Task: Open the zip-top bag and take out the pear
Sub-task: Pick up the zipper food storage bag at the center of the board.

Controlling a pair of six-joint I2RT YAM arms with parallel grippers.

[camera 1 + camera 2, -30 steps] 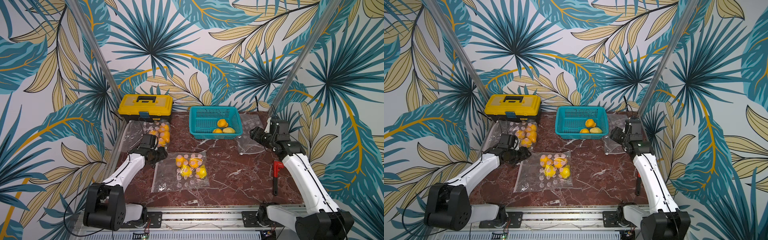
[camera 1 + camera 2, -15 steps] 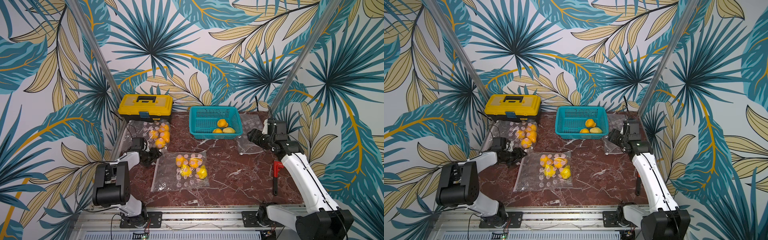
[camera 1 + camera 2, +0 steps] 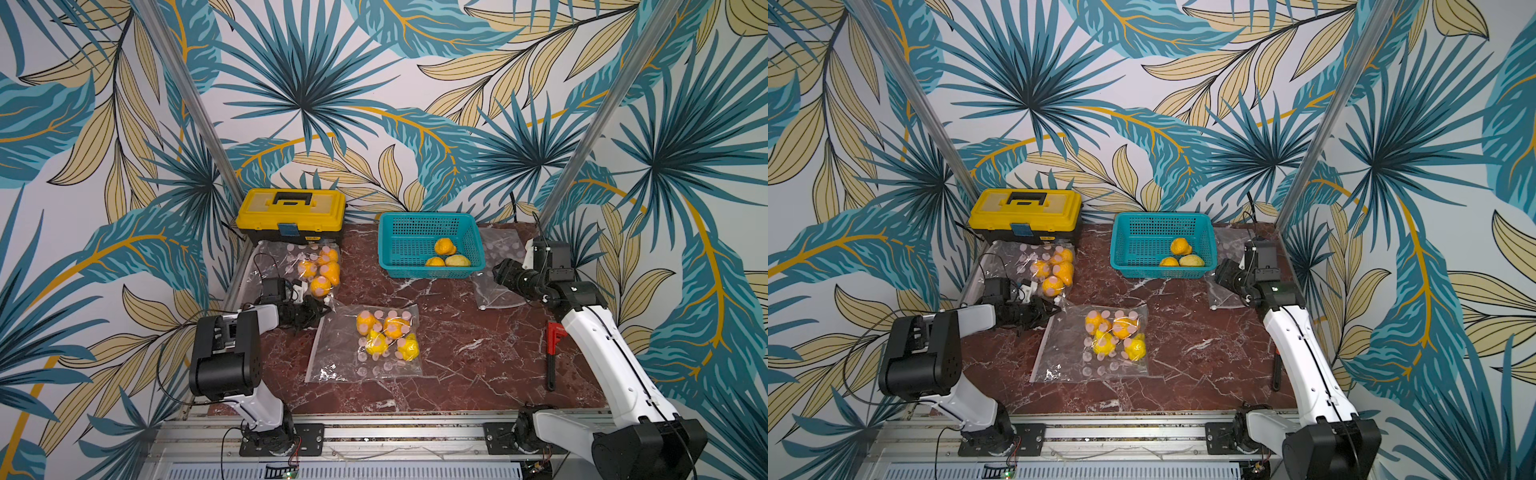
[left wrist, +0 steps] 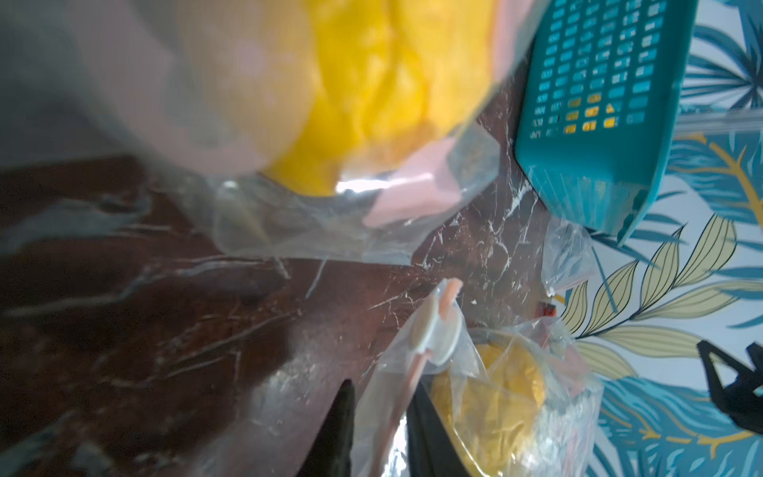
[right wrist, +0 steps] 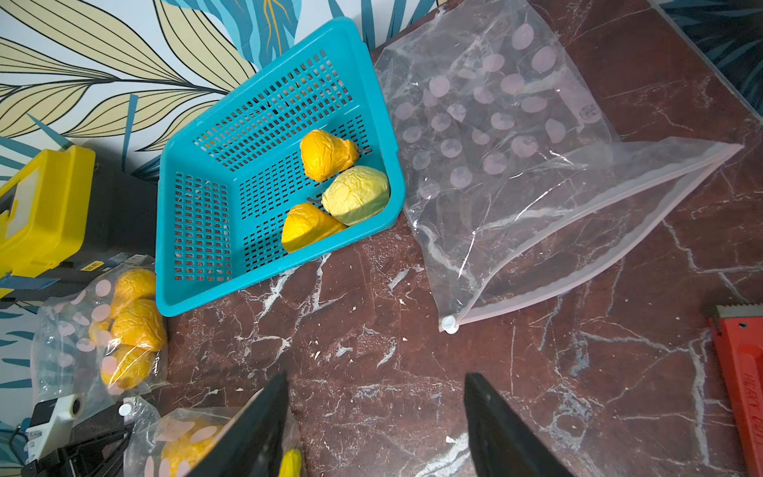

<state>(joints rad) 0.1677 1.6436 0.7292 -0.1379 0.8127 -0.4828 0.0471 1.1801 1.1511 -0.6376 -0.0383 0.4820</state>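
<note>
Bright even light; nearest bag [image 4: 289,219] blurred, glaring.

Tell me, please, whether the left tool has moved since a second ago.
Yes, slightly: the left tool has drawn back toward the table's left edge, away from the teal basket; its tips sit by the middle bag's corner.

Toolbox [image 3: 291,212] behind rear bag [image 3: 289,257]; basket [image 3: 411,272] right of toolbox; empty bag [image 3: 500,245] right of basket; middle bag [image 3: 345,353] before them

Walls [image 3: 374,83] papered with teal and tan palm leaves rise around me, two slanted metal poles [image 3: 192,104] against them. Beneath me lies a dark red, white-veined marble surface [image 3: 478,365], evenly lit, with a metal rail [image 3: 395,432] along its front.
</note>
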